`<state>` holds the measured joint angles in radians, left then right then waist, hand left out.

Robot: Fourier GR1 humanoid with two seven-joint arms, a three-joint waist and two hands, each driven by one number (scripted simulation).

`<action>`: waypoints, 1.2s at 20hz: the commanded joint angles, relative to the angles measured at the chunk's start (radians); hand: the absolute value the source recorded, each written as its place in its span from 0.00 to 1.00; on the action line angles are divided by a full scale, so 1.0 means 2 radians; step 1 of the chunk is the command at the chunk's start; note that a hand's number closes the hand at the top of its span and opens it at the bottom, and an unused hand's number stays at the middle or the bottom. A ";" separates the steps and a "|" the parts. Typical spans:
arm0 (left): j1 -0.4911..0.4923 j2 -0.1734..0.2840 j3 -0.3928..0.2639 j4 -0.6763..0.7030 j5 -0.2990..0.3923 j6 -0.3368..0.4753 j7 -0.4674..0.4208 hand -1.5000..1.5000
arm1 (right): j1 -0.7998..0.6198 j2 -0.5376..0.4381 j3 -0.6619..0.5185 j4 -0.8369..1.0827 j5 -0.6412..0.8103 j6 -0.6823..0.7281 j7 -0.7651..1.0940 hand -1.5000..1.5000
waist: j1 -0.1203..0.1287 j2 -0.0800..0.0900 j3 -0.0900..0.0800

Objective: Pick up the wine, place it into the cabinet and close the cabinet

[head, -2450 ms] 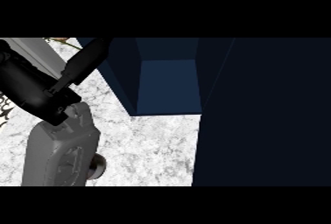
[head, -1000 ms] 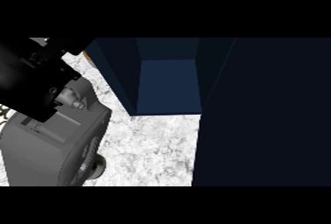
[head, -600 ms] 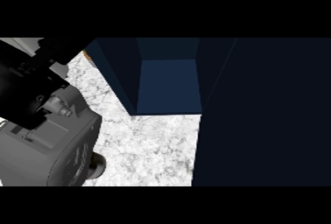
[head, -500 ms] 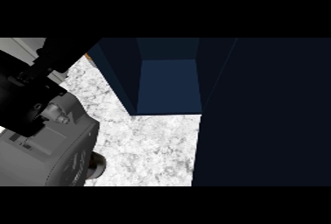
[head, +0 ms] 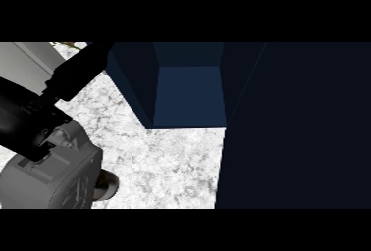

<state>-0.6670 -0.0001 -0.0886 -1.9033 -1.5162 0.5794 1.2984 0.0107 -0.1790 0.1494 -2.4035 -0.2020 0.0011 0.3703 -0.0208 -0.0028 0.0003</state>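
Observation:
A dark, long gripper finger (head: 78,71) slants up and to the right from my left hand (head: 25,122), its far end at the upper left corner of the cabinet. The black hand is clear of the wine bottle, which my forearm partly hides. My grey left forearm (head: 54,179) fills the lower left corner. The dark blue cabinet (head: 130,83) stands open, with its lighter blue inside (head: 188,95) showing just right of the finger. My right hand shows nowhere.
A large dark panel (head: 297,127) covers the right side of the view, from top to bottom. White marbled counter (head: 167,162) lies between my forearm and that panel. A pale grey surface (head: 29,56) sits at the top left.
My left forearm has swung in closer and lower at the left edge. The hand has shifted left, and more counter shows beside the cabinet.

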 commanded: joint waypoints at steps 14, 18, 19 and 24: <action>0.239 0.000 -0.017 -0.022 -0.009 0.175 0.077 0.00 | 0.039 -0.006 -0.057 -0.032 -0.054 0.045 -0.012 0.00 | 0.007 0.000 0.000; 0.271 0.000 -0.025 -0.041 -0.015 0.186 0.081 0.00 | 0.055 0.000 -0.059 -0.026 -0.058 0.056 -0.021 0.00 | 0.008 -0.001 0.000; 0.324 0.000 -0.019 -0.041 0.016 0.231 0.039 0.00 | 0.087 -0.011 -0.067 -0.054 -0.076 0.073 -0.014 0.00 | 0.005 -0.002 0.000; 0.337 0.000 -0.033 -0.035 0.012 0.241 0.054 0.00 | 0.061 -0.001 -0.072 -0.034 -0.073 0.075 -0.022 0.00 | 0.009 0.000 0.000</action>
<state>-0.0467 -0.0001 -0.1343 -1.9435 -1.4988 0.9765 1.2471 0.1164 -0.1832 0.0282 -2.4006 -0.2429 0.1453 0.2975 -0.0078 -0.0035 -0.0002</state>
